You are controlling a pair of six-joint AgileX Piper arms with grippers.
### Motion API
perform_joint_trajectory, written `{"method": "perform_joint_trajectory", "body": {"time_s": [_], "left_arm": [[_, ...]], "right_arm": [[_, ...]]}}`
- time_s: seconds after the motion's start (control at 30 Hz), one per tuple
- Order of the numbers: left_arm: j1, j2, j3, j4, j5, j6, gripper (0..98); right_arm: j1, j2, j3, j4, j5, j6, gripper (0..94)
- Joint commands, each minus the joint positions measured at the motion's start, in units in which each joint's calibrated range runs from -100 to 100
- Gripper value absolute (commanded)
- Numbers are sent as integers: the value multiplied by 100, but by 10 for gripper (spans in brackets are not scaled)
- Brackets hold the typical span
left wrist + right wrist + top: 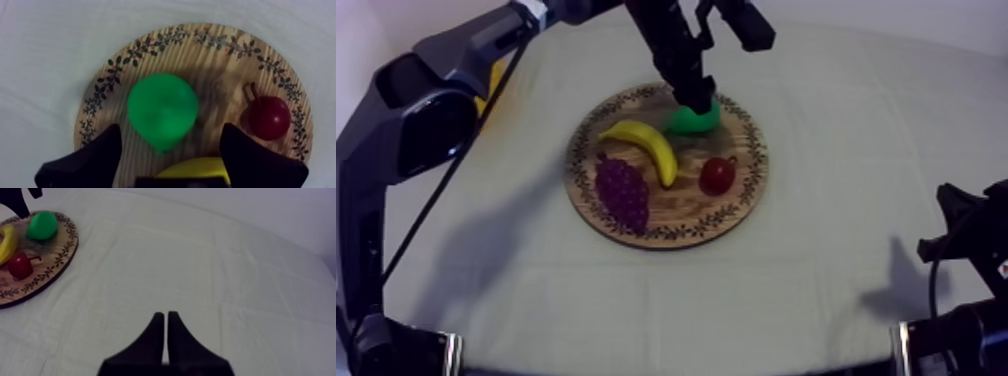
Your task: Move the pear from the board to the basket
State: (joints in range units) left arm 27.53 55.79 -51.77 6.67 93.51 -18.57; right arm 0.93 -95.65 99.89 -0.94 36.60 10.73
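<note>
A green pear (693, 120) lies on the far part of the round wooden board (666, 225). My left gripper (694, 97) hangs right over it, reaching in from the upper left. In the left wrist view the gripper (171, 131) is open, its black fingers (100, 157) spread either side of the pear (162, 110) and still above it. My right gripper (948, 215) rests low at the table's right side; its fingers (165, 319) lie together, shut on nothing. A bit of the yellow basket (491, 82) peeks out behind the left arm at the far left.
A banana (646, 148), a bunch of grapes (623, 192) and a small red fruit (717, 175) share the board with the pear. The red fruit (267, 117) sits close beside the pear. Bare cloth (856, 200) stretches between the board and the right arm.
</note>
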Motion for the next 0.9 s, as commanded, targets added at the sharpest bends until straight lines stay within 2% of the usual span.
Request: {"method": "perform_joint_trajectory", "body": {"time_s": [0.0, 0.4, 0.87], "left_arm": [[9, 337, -376, 26, 49, 17, 733], [52, 1243, -1304, 33, 373, 195, 720], [33, 1415, -1338, -63, 404, 396, 509]], "right_arm": [[-1, -2, 0, -1, 1, -4, 4], [-1, -2, 0, -1, 1, -6, 4], [-1, -2, 0, -1, 1, -6, 4]]}}
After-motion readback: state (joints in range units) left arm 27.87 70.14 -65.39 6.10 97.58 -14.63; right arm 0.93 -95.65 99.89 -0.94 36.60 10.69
